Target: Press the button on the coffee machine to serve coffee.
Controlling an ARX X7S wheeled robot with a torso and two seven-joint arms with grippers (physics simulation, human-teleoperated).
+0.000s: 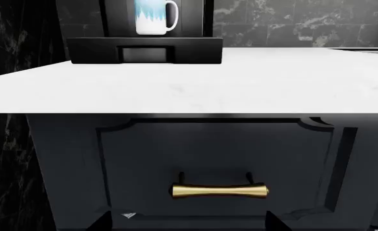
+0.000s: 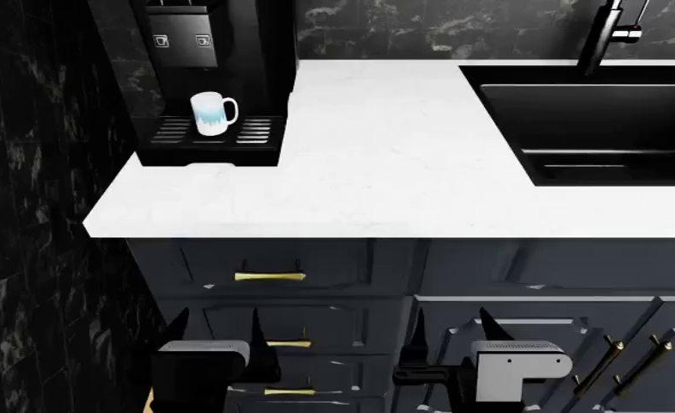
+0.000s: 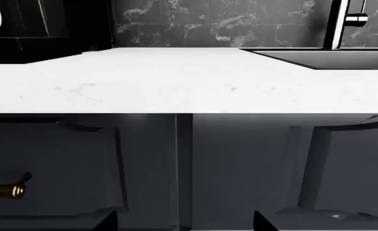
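Observation:
The coffee machine point(image 2: 211, 60) is a tall black box at the counter's far left, with two small white-outlined square icons point(image 2: 182, 40) on its front panel. A white and blue mug point(image 2: 212, 113) stands on its slotted drip tray point(image 2: 257, 131). The mug point(image 1: 155, 17) and the tray front point(image 1: 144, 50) also show in the left wrist view. My left gripper point(image 2: 217, 331) and right gripper point(image 2: 452, 331) hang low before the dark drawers, below the counter edge, both open and empty. In each wrist view only the fingertips point(image 1: 98, 224) point(image 3: 105, 222) show.
A white counter point(image 2: 383, 163) runs across, with a black sink point(image 2: 595, 129) and faucet point(image 2: 608, 33) at the right. Dark drawers with brass handles point(image 2: 269, 276) point(image 1: 219, 191) face the grippers. A black marble wall point(image 2: 27, 215) closes the left side.

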